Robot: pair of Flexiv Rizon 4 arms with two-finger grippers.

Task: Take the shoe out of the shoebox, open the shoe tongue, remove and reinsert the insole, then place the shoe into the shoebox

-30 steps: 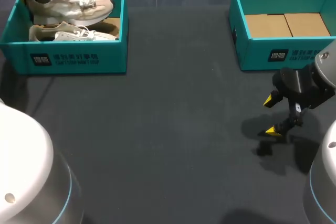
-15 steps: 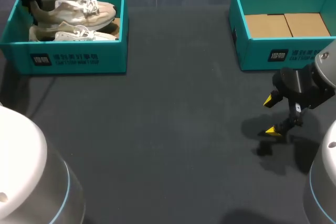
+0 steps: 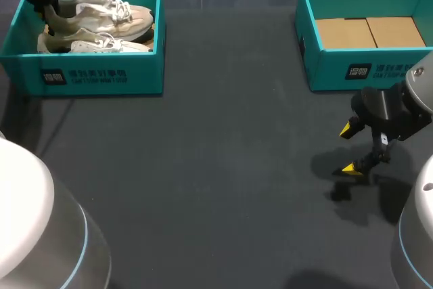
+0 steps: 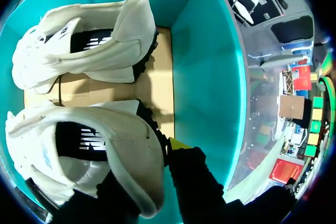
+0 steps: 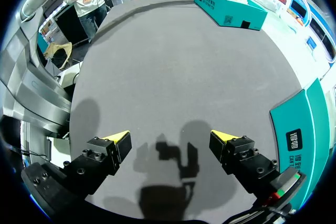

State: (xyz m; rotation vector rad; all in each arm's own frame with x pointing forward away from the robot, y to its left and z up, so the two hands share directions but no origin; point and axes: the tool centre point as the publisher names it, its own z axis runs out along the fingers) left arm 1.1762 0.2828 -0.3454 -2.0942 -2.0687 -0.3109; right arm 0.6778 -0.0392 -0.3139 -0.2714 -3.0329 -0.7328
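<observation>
Left wrist view | left claw (image 4: 157, 150) seemingly clamped on shoe (image 4: 128, 169), heel hiding one finger | second shoe (image 4: 89, 45) beside | right claw (image 5: 170, 142) apart

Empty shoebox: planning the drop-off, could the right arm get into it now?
Probably yes: the right gripper hangs open just before the empty shoebox, its top open, nothing between them.

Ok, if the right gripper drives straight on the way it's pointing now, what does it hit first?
Most likely the bare table top: the right gripper points down at it, open, with nothing between. The shoebox sits off to its side.
</observation>
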